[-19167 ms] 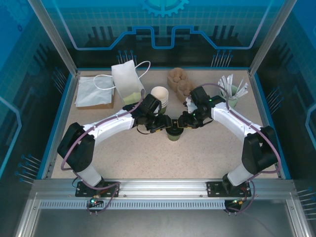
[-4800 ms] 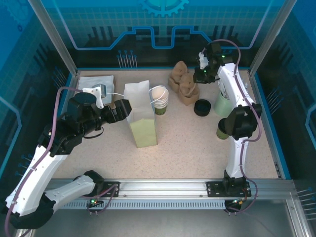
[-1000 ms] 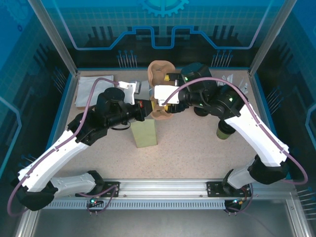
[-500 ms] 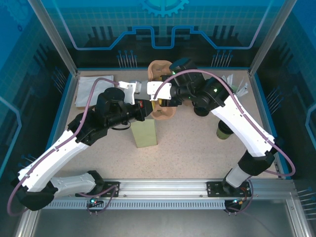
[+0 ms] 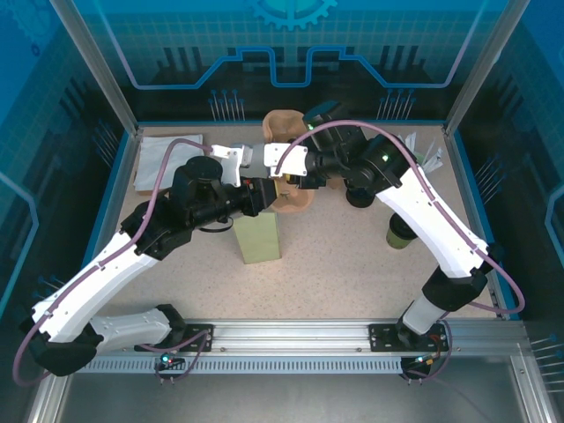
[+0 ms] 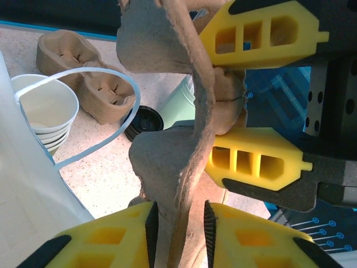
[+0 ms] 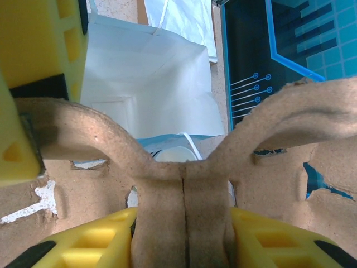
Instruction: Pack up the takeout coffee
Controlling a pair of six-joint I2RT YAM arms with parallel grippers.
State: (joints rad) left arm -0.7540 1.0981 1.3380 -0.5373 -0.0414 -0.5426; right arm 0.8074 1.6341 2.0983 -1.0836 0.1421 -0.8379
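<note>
The takeout coffee [image 5: 401, 236], a small olive-green cup with a dark top, stands at the right of the table, away from both grippers. A brown pulp cup carrier [image 5: 295, 201] hangs upright between the two grippers, to the right of the open paper bag [image 5: 257, 236]. My right gripper [image 5: 304, 176] is shut on the carrier's central ridge [image 7: 184, 190], its yellow fingers [image 6: 262, 33] pressed on both sides. My left gripper [image 6: 177, 218] straddles the carrier's lower edge [image 6: 162, 162] with its jaws parted. The bag's white inside [image 7: 145, 84] lies open below.
A loose black lid [image 5: 359, 196] lies right of the carrier. A stack of green cups with white insides [image 6: 47, 109] and more pulp carriers [image 6: 83, 72] stand behind the bag. A pale green cup of white sticks [image 5: 423, 154] is back right, flat white bags [image 5: 163, 154] back left.
My right gripper has closed onto the carrier's ridge. My left gripper, shut on the carrier before, has parted its jaws. The carrier has stayed beside the bag.
</note>
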